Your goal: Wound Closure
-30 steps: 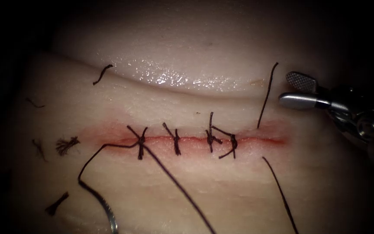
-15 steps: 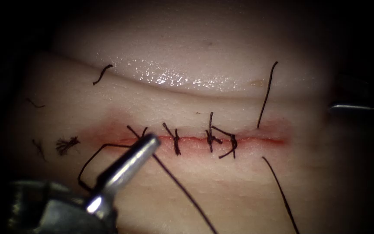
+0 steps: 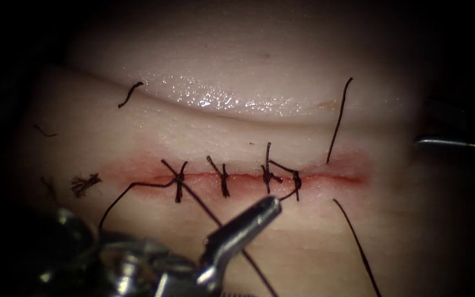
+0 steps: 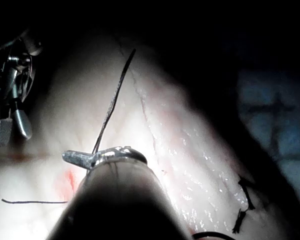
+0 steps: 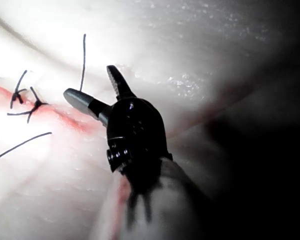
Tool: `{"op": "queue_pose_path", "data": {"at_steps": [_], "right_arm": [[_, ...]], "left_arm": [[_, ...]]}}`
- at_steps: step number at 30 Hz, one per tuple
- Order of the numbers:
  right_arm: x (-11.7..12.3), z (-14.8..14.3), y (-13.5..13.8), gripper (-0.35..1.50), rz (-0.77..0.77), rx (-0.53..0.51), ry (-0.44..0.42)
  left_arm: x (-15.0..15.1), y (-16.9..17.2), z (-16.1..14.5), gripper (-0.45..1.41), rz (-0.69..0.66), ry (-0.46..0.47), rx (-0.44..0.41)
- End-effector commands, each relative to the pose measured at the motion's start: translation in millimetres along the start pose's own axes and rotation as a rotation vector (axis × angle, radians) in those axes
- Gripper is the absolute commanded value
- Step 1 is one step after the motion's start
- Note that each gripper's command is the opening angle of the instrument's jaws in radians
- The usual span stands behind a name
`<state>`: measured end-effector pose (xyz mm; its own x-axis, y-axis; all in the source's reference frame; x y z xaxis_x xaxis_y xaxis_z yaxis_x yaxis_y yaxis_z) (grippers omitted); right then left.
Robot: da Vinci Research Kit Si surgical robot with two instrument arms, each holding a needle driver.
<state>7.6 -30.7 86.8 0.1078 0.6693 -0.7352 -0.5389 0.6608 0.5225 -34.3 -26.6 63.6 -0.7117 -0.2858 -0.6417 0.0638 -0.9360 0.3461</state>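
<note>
With four stitches tied across the cut, the left claw hangs wide open over the long thread just below the cut, seemingly in a thread-handling step. Taking the strand would call for it to close. The right claw, spread wide and holding nothing, sits off the cut's right end. The left claw pinches no thread, and I cannot make out the needle.
</note>
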Motion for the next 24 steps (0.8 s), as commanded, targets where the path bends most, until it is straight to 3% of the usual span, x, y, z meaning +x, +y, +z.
{"op": "queue_pose_path", "data": {"at_steps": [1,4,5,6,14,15,24], "right_arm": [[-0.9,0.7,-0.3,1.48,0.0,0.003,0.001],[-1.1,0.7,-0.4,1.48,-0.002,0.002,0.003],[-1.1,0.6,-0.4,1.48,-0.002,0.002,0.005],[-1.0,0.6,-0.4,1.48,-0.001,0.002,0.005],[-0.7,0.5,-0.6,1.46,0.002,0.003,0.003],[-0.5,0.1,-1.1,1.43,-0.032,0.015,0.004],[2.0,-0.5,-4.6,1.23,-0.178,0.171,-0.022]], "left_arm": [[0.2,0.4,0.8,0.61,0.019,0.009,0.0],[0.7,0.3,0.9,0.07,0.042,0.029,0.0],[0.9,0.3,0.6,-0.36,0.048,0.044,0.005],[0.9,0.4,0.4,-0.45,0.054,0.049,0.007],[-0.3,-1.8,-0.8,-0.45,0.02,0.075,0.004],[-1.4,-3.8,-0.2,-0.45,0.002,0.09,0.015],[-6.7,-8.1,3.5,-0.45,-0.042,0.064,0.067]]}}
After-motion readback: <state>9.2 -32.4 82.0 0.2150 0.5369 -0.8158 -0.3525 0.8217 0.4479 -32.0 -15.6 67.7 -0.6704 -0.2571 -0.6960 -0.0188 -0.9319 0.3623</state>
